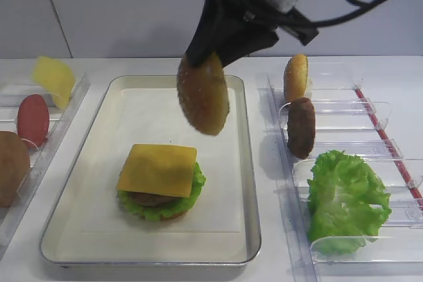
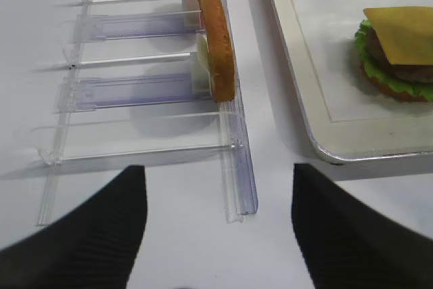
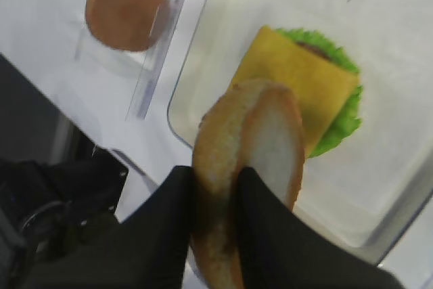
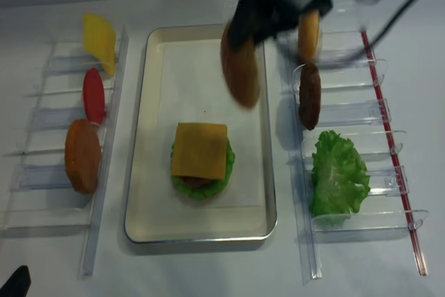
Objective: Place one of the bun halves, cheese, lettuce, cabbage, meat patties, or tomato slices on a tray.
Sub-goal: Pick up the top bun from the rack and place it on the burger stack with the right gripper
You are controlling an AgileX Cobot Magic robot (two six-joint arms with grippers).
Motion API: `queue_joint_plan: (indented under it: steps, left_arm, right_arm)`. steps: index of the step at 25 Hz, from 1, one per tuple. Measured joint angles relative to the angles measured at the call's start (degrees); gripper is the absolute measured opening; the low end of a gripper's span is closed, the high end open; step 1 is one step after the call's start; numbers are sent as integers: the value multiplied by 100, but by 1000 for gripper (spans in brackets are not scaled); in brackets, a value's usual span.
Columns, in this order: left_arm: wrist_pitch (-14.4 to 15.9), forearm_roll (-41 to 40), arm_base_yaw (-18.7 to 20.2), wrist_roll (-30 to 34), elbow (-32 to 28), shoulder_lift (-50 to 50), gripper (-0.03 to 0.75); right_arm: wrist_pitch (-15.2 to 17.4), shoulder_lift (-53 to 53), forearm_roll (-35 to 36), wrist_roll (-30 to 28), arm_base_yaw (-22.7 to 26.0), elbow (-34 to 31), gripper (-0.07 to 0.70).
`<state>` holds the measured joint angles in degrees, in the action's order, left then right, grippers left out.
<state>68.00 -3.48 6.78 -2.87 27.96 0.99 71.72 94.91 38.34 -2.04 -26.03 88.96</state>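
My right gripper [image 1: 210, 57] [image 3: 216, 187] is shut on a golden bun half [image 1: 203, 94] [image 3: 247, 167] [image 4: 241, 73], held on edge above the far part of the tray [image 1: 251, 183] [image 4: 156, 193]. On the tray lies a stack: a cheese [image 1: 158, 168] slice on top, over lettuce [image 1: 195, 186], a meat patty and a bun bottom. My left gripper [image 2: 216, 228] is open over bare table beside the tray's near-left corner, holding nothing. Cabbage is out of view.
The left clear rack [image 2: 135, 89] holds cheese [image 1: 53, 78], a tomato slice [image 1: 33, 119] and a bun half [image 1: 12, 166] [image 2: 218, 45]. The right rack [image 1: 370, 107] holds a bun half [image 1: 295, 77], a meat patty [image 1: 301, 127] and lettuce [image 1: 347, 199].
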Motion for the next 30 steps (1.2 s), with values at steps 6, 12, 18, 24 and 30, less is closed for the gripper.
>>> queue_joint_plan:
  steps: [6,12,18,24,30]
  left_arm:
    - [0,0,0,0,0,0,448]
    - [0,0,0,0,0,0,448]
    - [0,0,0,0,0,0,448]
    - [0,0,0,0,0,0,448]
    - [0,0,0,0,0,0,448]
  right_arm:
    - [-640,-8,1261,-1076,-580,-775,207]
    - [-1708,-8,2841,-2398,-743,-1545,207]
    - [-2065,-8,5351,-4533,-743,-2746,207]
    - [-2362,-59,6014,-5424,-743,-3540,207]
    - [-2941,-58,6066,-5546,-743,-3724,207]
